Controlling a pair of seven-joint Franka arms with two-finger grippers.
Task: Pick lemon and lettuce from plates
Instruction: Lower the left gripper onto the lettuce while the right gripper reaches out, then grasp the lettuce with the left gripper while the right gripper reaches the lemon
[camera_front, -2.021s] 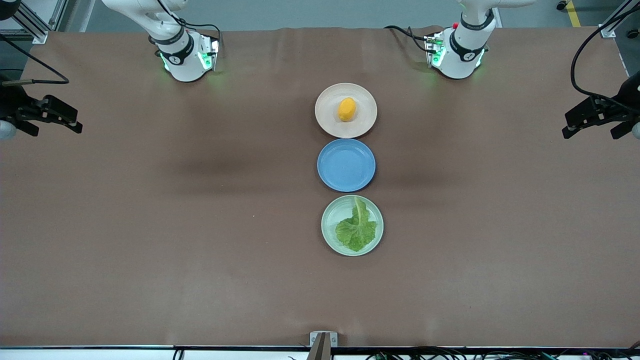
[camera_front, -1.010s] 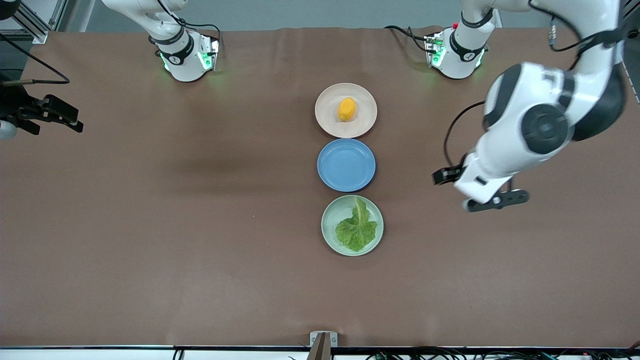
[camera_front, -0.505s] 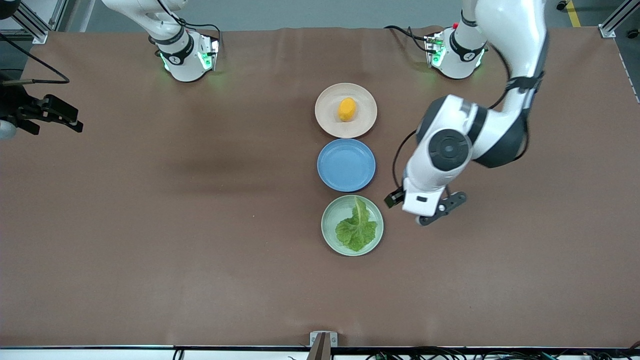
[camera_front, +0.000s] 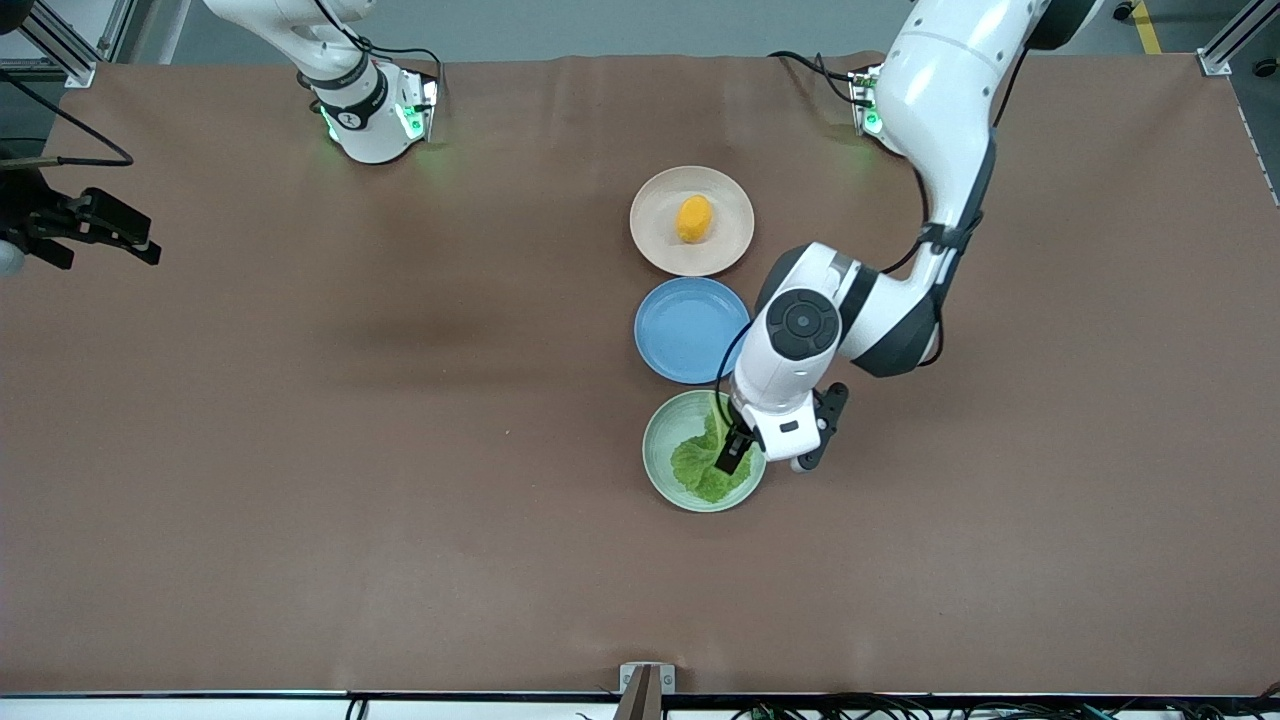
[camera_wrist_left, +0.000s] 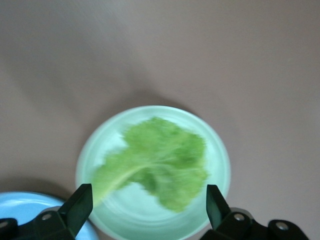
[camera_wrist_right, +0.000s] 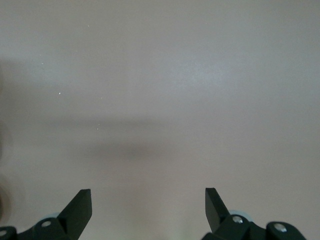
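Note:
The lemon (camera_front: 694, 218) lies on the beige-pink plate (camera_front: 650, 245). The lettuce (camera_front: 700, 472) lies on the pale mint green plate (camera_front: 658, 470), the plate nearest the front camera. My left gripper (camera_front: 770, 458) is open and empty over this plate, at its edge toward the left arm's end, partly covering the leaf. In the left wrist view the lettuce (camera_wrist_left: 160, 160) and its plate (camera_wrist_left: 212, 197) show between the spread fingers of the left gripper (camera_wrist_left: 149, 210). My right gripper (camera_front: 145, 242) waits open and empty over the table's edge at the right arm's end; the right wrist view shows that gripper (camera_wrist_right: 148, 210) over bare table.
An empty blue plate (camera_front: 690, 330) sits between the two task plates; its rim shows in the left wrist view (camera_wrist_left: 20, 207). The left arm's wrist (camera_front: 860, 320) hangs beside the blue plate. Brown table cover (camera_front: 350, 450) lies all around.
The left arm swung in from the table's left-arm end and came down over the mint green plate, gripper open. The right arm, the lemon and the lettuce stayed put.

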